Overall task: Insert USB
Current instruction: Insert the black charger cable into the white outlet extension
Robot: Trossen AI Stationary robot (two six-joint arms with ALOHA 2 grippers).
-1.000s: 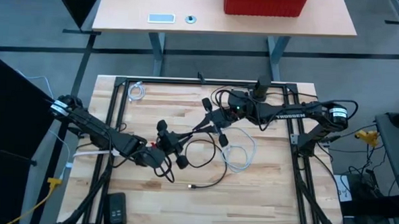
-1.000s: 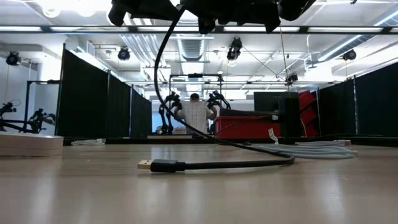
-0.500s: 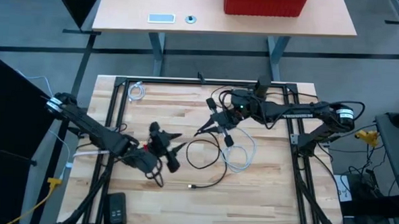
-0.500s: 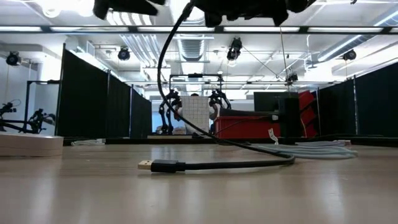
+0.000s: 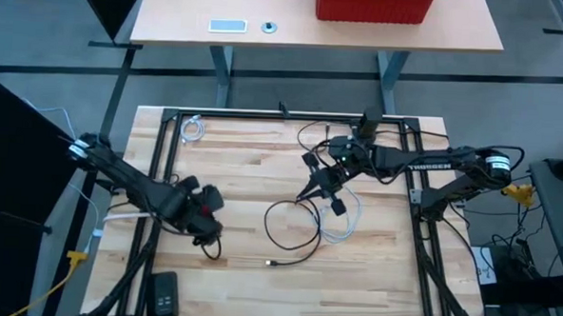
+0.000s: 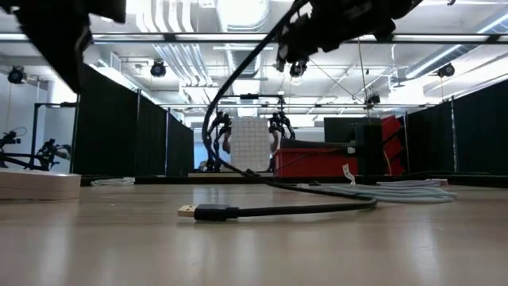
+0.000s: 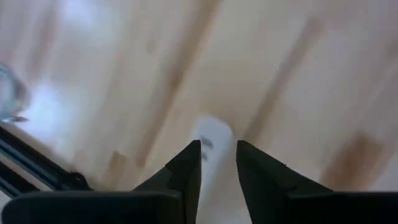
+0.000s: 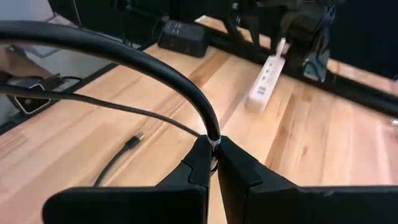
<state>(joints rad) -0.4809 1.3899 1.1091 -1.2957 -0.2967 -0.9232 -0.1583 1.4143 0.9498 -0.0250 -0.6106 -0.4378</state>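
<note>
High view: right pincer [image 5: 315, 186] is clamped on the black cable's other end, so the USB plug [image 5: 271, 263] trails free on the counter [image 5: 253, 166]. Low view: plug lies flat, unheld. Left wrist view: left pincer [image 7: 217, 163] is slightly parted, empty, over the white power strip [image 7: 210, 140] (probably the socket target). Right wrist view: fingers pinch cable; strip well apart.

I'm looking into a robotics lab: black curtain partitions [image 6: 119, 127] are dividing bays under ceiling lights [image 6: 238, 12], and more robot arms [image 6: 216, 139] are standing at another station behind.
</note>
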